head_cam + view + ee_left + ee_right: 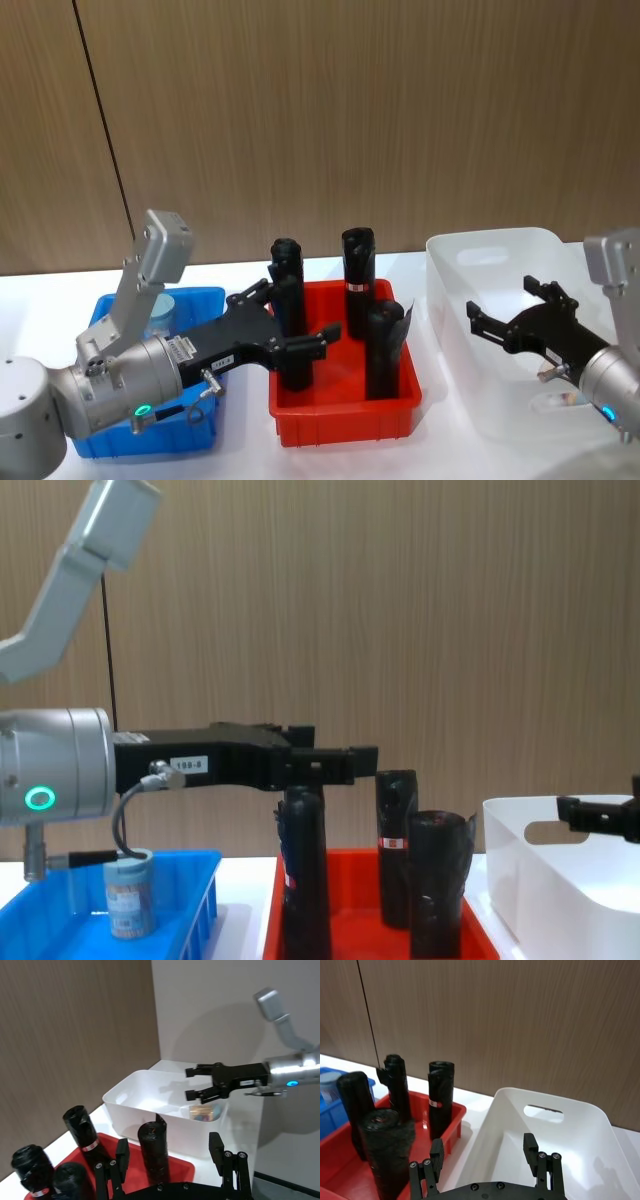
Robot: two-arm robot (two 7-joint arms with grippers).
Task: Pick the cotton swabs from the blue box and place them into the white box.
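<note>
Cotton swabs [160, 312] in one clear tub with a pale lid stand upright in the blue box [196, 296], near its far side at the robot's left end of the desk [243, 442]. The chest view shows the tub's long axis straight up and its base on the box floor. A second tub [204, 1111] already lies inside the white box [490, 240] at the robot's right, as seen from the left wrist. The left gripper [285, 322] is the nearer one, but it is not over the tub. Its arm crosses above the blue box, and its fingers, spread and empty, reach past the box's right wall over the red crate [340, 420], close beside the tall black rolls [358, 270]. So the tub lies back behind those fingers, toward the robot's left and lower down, partly hidden by the arm in the head view. To take it, this gripper would probably have to draw back over the blue box, point down and close on the tub from above or around its sides. The right gripper [515, 308] hangs over the white box with its fingers spread, holding nothing, well apart from the blue box.
</note>
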